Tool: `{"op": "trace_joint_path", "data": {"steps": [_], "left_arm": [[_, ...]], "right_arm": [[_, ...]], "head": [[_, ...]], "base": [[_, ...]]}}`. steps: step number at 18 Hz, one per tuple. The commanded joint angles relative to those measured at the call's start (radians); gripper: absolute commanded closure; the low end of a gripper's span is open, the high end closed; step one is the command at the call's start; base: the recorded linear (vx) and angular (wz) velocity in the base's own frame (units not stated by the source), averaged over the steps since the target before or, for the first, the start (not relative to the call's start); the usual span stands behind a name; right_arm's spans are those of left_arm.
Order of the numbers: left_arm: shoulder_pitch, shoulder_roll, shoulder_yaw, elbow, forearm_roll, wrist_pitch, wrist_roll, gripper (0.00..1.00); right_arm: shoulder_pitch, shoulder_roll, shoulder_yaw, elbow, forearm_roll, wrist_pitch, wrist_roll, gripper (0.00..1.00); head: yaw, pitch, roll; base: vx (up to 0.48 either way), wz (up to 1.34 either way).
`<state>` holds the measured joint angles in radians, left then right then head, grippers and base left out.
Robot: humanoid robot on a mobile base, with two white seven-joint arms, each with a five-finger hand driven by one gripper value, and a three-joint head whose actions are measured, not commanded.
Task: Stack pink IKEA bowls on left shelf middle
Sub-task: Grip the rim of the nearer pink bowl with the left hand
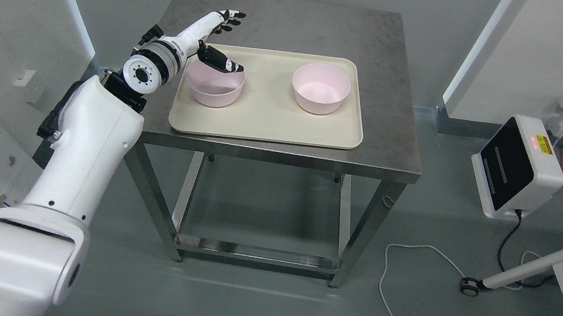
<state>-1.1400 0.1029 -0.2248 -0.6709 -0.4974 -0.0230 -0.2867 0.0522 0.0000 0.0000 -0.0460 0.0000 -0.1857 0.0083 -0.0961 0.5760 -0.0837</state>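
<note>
Two pink bowls sit upright on a cream tray (pixel 264 125), which lies on a steel table (pixel 388 138) seen from above. The left bowl (pixel 213 90) stands near the tray's left edge, and the right bowl (pixel 319 89) stands well apart from it toward the tray's right side. The robot's left arm (pixel 88 158) comes in from the lower left and reaches up over the table's left edge. Its left hand (pixel 216 36) is over the left bowl, spread wide: the thumb (pixel 221 61) points to the right across the bowl's far rim, while the four fingers (pixel 230 19) stretch away beyond the bowl's far side, above the bare table top. Whether the thumb actually touches the rim cannot be told. The fingers hold nothing. On the floor to the right stands a white and black box (pixel 516 167) with a cable (pixel 405 275) trailing nearby.
</note>
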Motion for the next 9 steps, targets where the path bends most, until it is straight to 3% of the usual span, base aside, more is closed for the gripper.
{"op": "trace_joint_path", "data": {"steps": [1, 6, 9], "left_arm": [[-0.018, 0.029, -0.06, 0.185, -0.016, 0.002, 0.038, 0.19], [-0.026, 0.021, -0.162, 0.185, -0.038, 0.003, 0.032, 0.19], [-0.063, 0.009, -0.163, 0.185, -0.038, 0.003, 0.03, 0.27]], "right_arm": [[0.0, -0.017, -0.009, 0.0, 0.008, 0.0, -0.005, 0.0], [0.0, -0.017, -0.009, 0.0, 0.008, 0.0, -0.005, 0.0], [0.0, -0.017, -0.011, 0.0, 0.008, 0.0, -0.005, 0.0]], "head": [[0.0, 0.0, 0.0], [0.0, 0.0, 0.0], [0.0, 0.0, 0.0]], "base": [[0.0, 0.0], [0.0, 0.0], [0.0, 0.0]]}}
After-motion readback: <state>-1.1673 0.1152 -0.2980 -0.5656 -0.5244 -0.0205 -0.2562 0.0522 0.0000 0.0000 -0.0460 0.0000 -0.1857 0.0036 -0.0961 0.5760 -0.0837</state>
